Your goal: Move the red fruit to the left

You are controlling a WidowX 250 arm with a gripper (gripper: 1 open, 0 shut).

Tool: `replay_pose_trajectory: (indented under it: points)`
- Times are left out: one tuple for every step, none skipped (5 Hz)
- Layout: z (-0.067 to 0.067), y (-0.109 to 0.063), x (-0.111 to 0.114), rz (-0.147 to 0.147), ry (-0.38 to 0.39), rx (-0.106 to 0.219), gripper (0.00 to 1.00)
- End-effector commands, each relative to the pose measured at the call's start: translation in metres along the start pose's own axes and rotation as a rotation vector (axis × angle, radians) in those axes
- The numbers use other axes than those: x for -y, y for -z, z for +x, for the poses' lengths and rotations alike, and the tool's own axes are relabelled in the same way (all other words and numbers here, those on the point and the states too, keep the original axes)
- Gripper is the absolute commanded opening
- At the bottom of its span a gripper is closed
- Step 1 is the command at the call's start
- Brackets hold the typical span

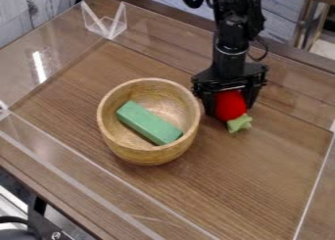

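A black robot tool (228, 87) stands with its fingers closed around a red fruit (230, 106) on a wooden worktop (78, 117), just to the right of a round wooden bowl (108, 120) as the camera sees it. The fruit sits outside the bowl, on the boards near its right-hand rim, with its light green leafy cap pointing toward the lower right of the view and the dark fingers reaching down about its upper part. The tool is closed rather than open, and its fingers hold the fruit. Inside the bowl, a green block (149, 123) lies at a slant, running from the upper left toward the lower right, its far end close to the bowl's inner wall (it is the one thing seen in the bowl, and its long top face is in plain sight). The bowl itself is pale and smooth, with a thick rim and a darker, honey-toned inside. Toward the upper left, well apart from bowl and fruit, a small clear container (105, 22) with pointed corners stands near the worktop's edge; what it may hold is too faint to tell.
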State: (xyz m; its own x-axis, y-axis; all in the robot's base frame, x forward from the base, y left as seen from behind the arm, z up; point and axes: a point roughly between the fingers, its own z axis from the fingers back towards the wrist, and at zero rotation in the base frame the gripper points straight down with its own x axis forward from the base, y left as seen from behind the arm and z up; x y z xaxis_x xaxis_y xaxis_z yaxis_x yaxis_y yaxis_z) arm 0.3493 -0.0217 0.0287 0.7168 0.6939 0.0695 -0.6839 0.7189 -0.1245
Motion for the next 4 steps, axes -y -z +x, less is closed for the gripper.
replay_pose_trajectory:
  points:
    - [0.004,-0.02,0.015,-0.052,0.011,0.04,1.0]
    - [-0.004,-0.022,0.022,-0.057,0.027,0.035,1.0]
    - [-0.008,-0.027,0.03,-0.058,-0.008,0.039,1.0]
    - [-0.012,-0.032,0.036,-0.059,-0.038,0.041,1.0]
